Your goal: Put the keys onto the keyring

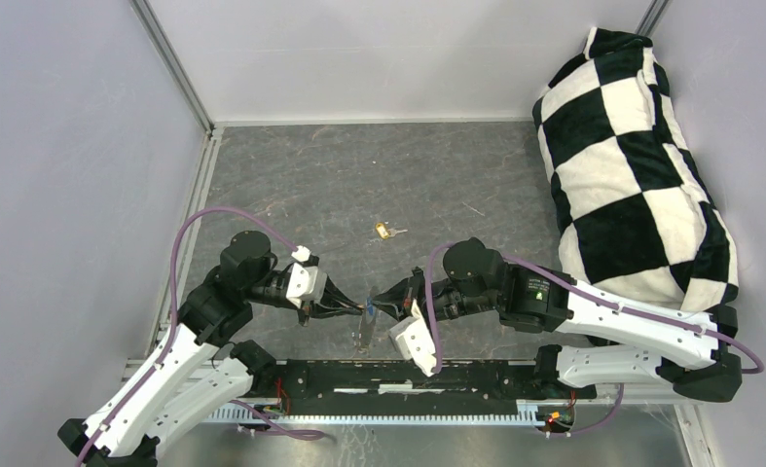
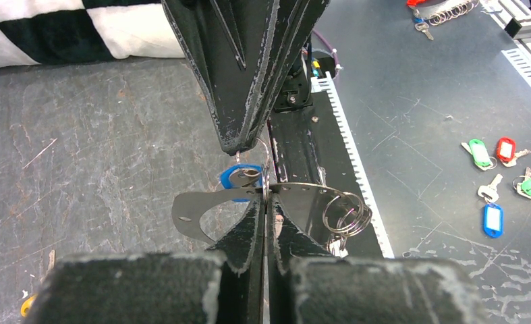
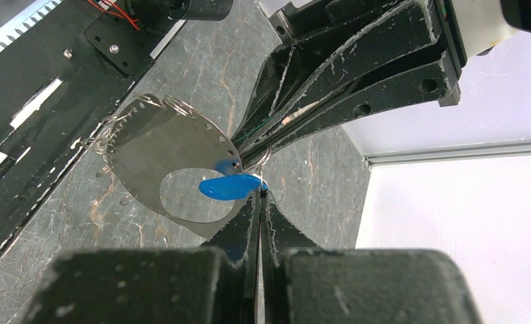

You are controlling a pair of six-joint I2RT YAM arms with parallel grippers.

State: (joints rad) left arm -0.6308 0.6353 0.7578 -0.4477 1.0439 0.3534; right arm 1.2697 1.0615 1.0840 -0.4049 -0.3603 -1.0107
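– Pinching hard, that left gripper (image 2: 263, 202): its jaws are pressed together on the top edge of the flat grey-silver crescent-shaped metal keyring (image 2: 188, 212), which hangs in the air above the dark grey stone-patterned table (image 1: 310, 175).
– And the right gripper (image 3: 259, 197)?
– Nose to nose with the left one, jaws squeezed together on the tip of the small blue plastic-headed key (image 3: 225, 187). That key lies against the keyring's upper rim, at 11 o'clock of the left gripper in its own wrist view.
– A thin wire loop (image 2: 268, 165) there too?
– Yes, arching between the two tips; what it threads I cannot tell. A bunch of small silver split rings (image 2: 347, 214) hangs on the keyring at 4 o'clock.
– The other key?
– The tiny brass-gold key (image 1: 386, 231) lies on the table at 12 o'clock of the grippers, well apart. The black-and-white checkered pillow (image 1: 632, 165) sits at 2 o'clock.
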